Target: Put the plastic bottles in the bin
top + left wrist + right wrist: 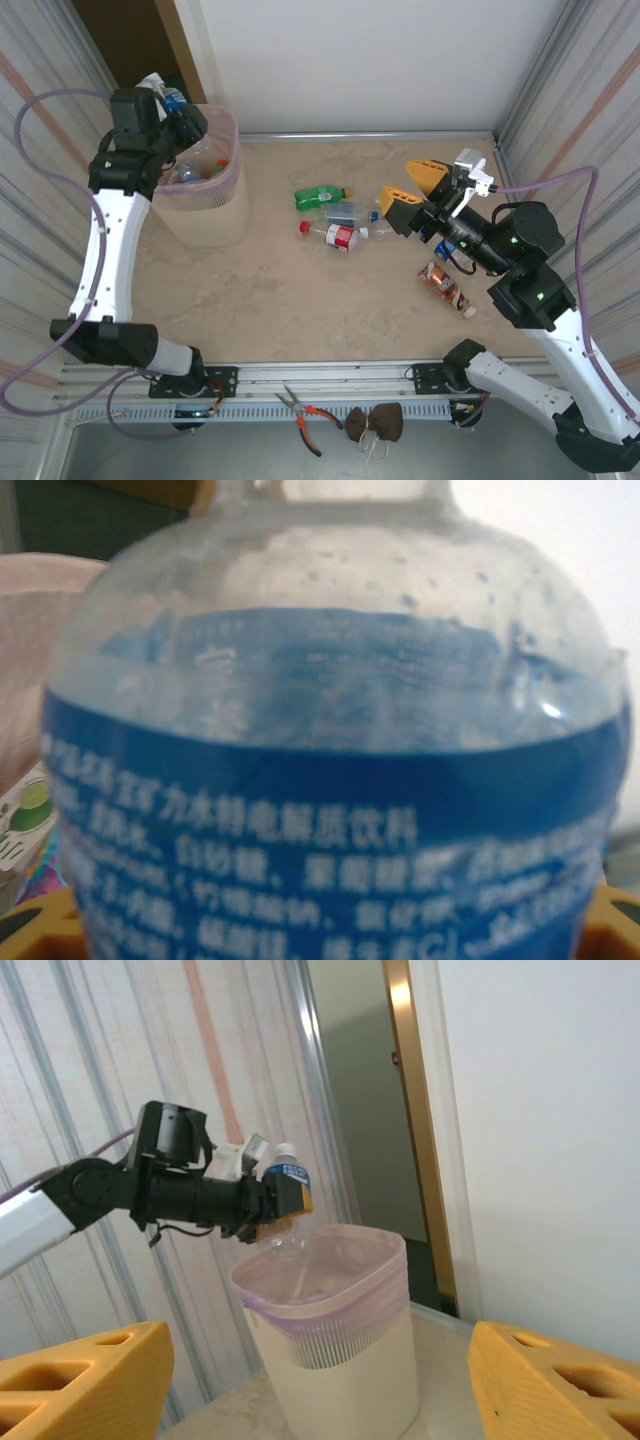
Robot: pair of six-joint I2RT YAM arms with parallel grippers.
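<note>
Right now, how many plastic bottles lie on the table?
6 for certain: green plastic bottle mid-table; clear blue-labelled bottle just nearer; red-labelled bottle nearer again; clear white-capped bottle beside it; orange-labelled bottle beside the right arm; blue-labelled bottle under that arm. That arm may hide more.

White wall (380, 60), beige marbled tabletop (300, 300)

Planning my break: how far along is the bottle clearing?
Done: a few bottles lie in the bin. In hand: the left gripper holds a blue-label bottle above it. Left: green bottle, red-label bottle, brown bottle and others on the table; right gripper open.
</note>
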